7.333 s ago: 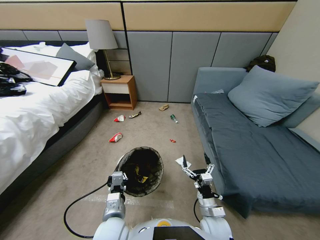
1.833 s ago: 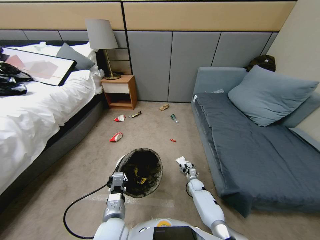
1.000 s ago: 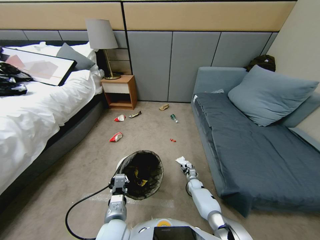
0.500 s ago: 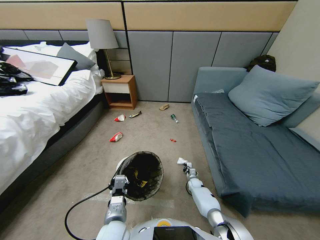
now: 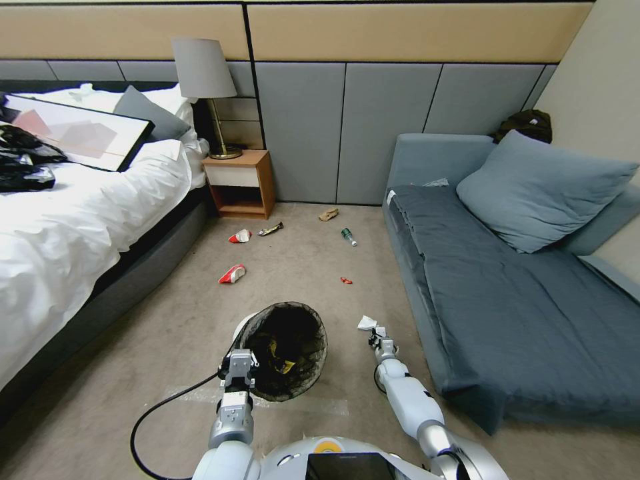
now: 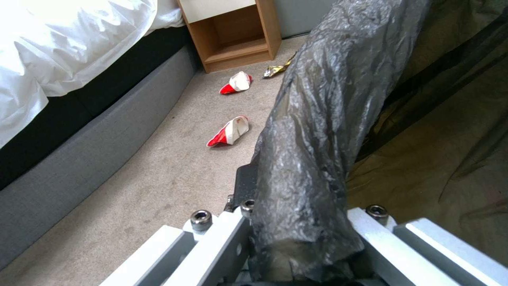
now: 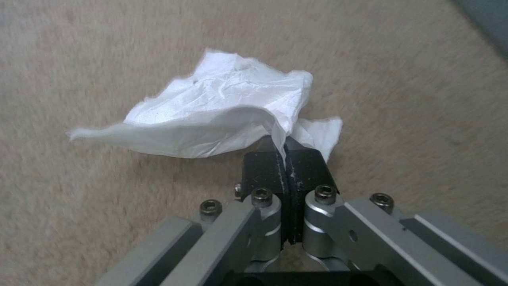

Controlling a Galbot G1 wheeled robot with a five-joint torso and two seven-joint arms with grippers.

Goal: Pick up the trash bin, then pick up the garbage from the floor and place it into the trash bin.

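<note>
The right pincer point(image 7: 284, 159) was pressed together on an edge of the crumpled white tissue point(image 7: 222, 117), which billowed out beyond its tips. Compared with the head view half a second before, the tissue point(image 5: 367, 323) and the right pincer point(image 5: 377, 335) sat slightly nearer the robot, and against the view a second earlier the tissue appeared gathered up rather than spread flat. Judged from this, the piece had been secured and the lift was beginning; carrying it over to the bin remained to be done.

The left pincer point(image 6: 296, 234) was clamped on the bag-lined rim of the trash bin point(image 6: 323, 119), holding it tilted, well to the left of the right pincer. In the head view the trash bin point(image 5: 283, 350) showed a yellow scrap point(image 5: 285, 363) already inside, beyond the left pincer point(image 5: 239, 369).

On the floor point(image 5: 293, 267), well ahead of both pincers, a red-and-white wrapper point(image 5: 231, 274), a second wrapper point(image 5: 239, 236), a green bottle point(image 5: 348, 236), a brown paper point(image 5: 327, 214) and a small red scrap point(image 5: 345, 281) awaited collection.

Whether the tissue's lower folds were touching the floor could not be determined. The bin's white wall was largely hidden by the bag, and its depth and contents were mostly in shadow.
</note>
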